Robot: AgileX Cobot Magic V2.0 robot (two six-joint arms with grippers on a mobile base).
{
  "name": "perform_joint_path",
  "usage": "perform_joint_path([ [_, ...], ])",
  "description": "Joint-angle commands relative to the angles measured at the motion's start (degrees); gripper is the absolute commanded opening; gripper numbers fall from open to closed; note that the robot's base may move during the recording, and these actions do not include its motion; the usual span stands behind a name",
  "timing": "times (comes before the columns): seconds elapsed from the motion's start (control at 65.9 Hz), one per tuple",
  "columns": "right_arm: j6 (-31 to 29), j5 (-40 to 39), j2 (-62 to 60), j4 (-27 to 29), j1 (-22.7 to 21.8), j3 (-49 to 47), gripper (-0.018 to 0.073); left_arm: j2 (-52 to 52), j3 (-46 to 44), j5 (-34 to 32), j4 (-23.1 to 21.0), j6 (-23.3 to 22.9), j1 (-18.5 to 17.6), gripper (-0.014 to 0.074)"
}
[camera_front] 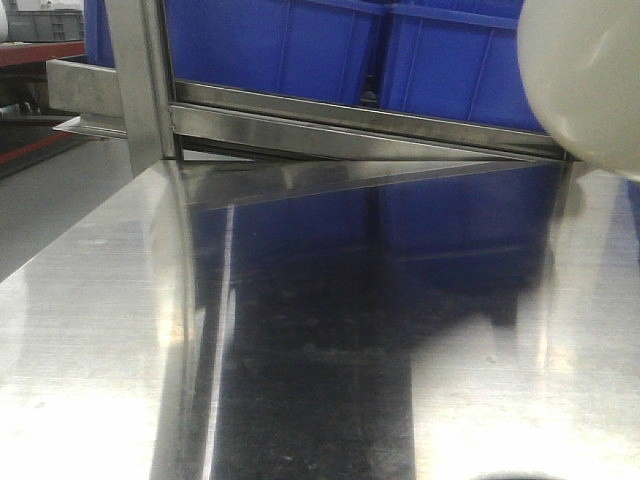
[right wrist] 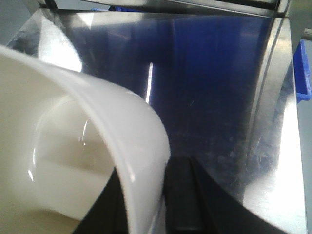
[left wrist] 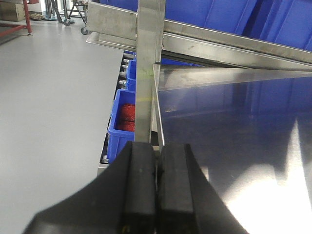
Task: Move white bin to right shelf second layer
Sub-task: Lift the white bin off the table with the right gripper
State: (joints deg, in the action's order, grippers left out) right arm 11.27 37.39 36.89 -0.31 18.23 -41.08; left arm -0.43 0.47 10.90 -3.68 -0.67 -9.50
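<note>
The white bin (camera_front: 585,80) is a smooth cream tub at the top right of the front view, held up over the steel table (camera_front: 300,330). In the right wrist view the white bin (right wrist: 73,146) fills the left side, open and empty inside. My right gripper (right wrist: 151,195) is shut on its wall, one finger inside and one outside. My left gripper (left wrist: 157,156) is shut with nothing in it, over the table's left edge close to a steel post (left wrist: 148,73). The right shelf second layer is out of view.
A tilted steel rack level with large blue crates (camera_front: 270,40) runs across the back of the table, carried by the upright post (camera_front: 145,80). Below the table's left edge a small blue bin (left wrist: 124,122) holds red parts. Grey floor lies to the left.
</note>
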Motion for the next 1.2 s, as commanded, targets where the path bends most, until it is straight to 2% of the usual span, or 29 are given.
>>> perform_joint_path([
  [0.0,-0.3,-5.8,-0.3,-0.2,-0.3,-1.8,0.0052,-0.8,1.6,-5.2,-0.3,-0.6,-0.4,0.0085],
  [0.971,-0.3,-5.4,-0.3,-0.2,-0.3,-1.8,0.0052,-0.8,1.6,-5.2,-0.3,-0.6,-0.4,0.0085],
  [1.077,-0.3,-5.4,-0.3,-0.2,-0.3,-1.8,0.0052,-0.8,1.6,-5.2,2.2,-0.6,-0.4,0.0085],
  [1.183,-0.3,-5.4,-0.3,-0.2,-0.3,-1.8,0.0052,-0.8,1.6,-5.2,2.3,-0.6,-0.4,0.0085],
])
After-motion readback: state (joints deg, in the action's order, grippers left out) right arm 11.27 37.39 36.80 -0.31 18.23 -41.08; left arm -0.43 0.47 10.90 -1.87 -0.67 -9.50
